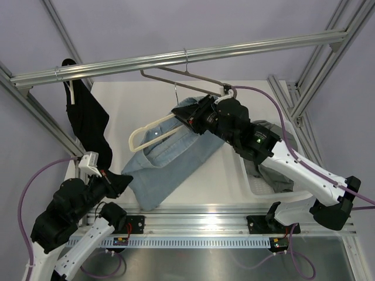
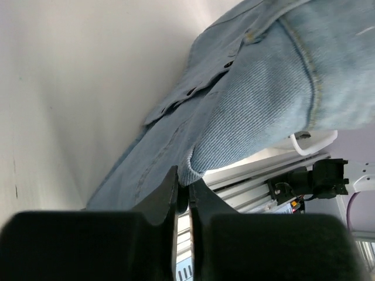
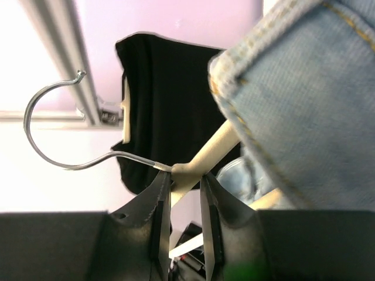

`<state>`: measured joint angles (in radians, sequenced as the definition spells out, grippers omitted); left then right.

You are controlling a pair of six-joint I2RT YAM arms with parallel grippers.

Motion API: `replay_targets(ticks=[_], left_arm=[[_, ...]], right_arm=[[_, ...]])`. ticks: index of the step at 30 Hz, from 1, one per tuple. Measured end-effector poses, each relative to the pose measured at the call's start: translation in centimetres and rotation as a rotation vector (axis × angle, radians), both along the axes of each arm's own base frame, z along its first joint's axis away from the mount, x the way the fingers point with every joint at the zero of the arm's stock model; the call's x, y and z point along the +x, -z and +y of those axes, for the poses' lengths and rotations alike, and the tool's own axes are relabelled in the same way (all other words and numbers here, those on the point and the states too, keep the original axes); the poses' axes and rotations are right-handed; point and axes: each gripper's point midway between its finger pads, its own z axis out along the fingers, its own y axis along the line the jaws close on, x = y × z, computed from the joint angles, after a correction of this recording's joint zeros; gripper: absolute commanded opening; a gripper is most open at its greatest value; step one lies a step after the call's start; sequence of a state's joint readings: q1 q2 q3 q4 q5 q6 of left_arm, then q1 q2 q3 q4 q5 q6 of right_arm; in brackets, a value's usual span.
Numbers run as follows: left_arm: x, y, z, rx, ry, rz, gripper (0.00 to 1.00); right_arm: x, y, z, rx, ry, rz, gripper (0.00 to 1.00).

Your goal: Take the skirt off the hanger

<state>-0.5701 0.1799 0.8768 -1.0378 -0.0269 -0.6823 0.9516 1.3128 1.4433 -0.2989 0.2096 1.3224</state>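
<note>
The jeans [image 1: 170,158] spread slantwise over the middle of the bench [image 1: 135,108]. Their lower corner reaches the near edge by the left arm's base, and their waist is lifted toward the far right. Bare bench surface shows between them and the black garment [image 1: 88,126], which hangs from the rail [image 1: 117,63] above the left edge. The grey-taupe hanger [image 1: 187,85] hangs bare from the same rail over the far middle, just behind the right claw [image 1: 190,117].

The right claw is clamped on the neck of the cream hanger [image 1: 143,133] that carries the jeans, just where the wire hook [image 3: 126,155] joins the plastic. That hook is free of the rail. The left claw [image 1: 120,182] is almost shut at the jeans' edge near the near left corner.

A white tray [image 1: 261,190] sits by the right edge of the bench, close to the near right corner, under the right arm. The skirt [image 1: 280,178] lies inside it as a crumpled dark grey heap, well apart from its hanger. The arm hides its middle, so grey fabric shows on both sides of the arm.
</note>
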Motion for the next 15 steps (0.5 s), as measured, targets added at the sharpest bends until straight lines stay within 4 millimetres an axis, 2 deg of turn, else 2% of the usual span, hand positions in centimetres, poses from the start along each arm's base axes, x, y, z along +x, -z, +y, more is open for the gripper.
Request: replay_targets(ticks=[1,2,4,5,7,12,15], left_arm=[[0.0,0.0,-0.1,0.006,0.009,0.000,0.47],[-0.1,0.0,-0.2,0.009,0.018,0.001,0.73],[-0.3,-0.6,-0.3,0.009,0.035,-0.001,0.85],[-0.6,-1.2,-0.4,0.008,0.045,-0.003,0.89],[-0.9,-3.8,-0.3,-0.012,0.056,-0.047,0.94],[-2.6,-13.1,0.6,-0.100,0.076,-0.251,0.99],[-3.5,-16.8,0.9,-0.138,0.096,-0.350,0.99]], right_arm=[[-0.1,-0.6,0.3,0.000,-0.017,-0.010,0.00],[-0.1,-1.2,0.6,-0.007,-0.031,-0.023,0.00],[0.3,-2.7,1.2,-0.019,-0.052,-0.067,0.00],[0.4,-3.2,1.6,-0.032,-0.064,-0.087,0.00],[0.5,-3.2,2.1,-0.061,-0.091,-0.120,0.00],[-0.2,-0.4,2.8,-0.174,-0.179,-0.132,0.00],[-0.5,1.0,2.9,-0.217,-0.208,-0.131,0.00]])
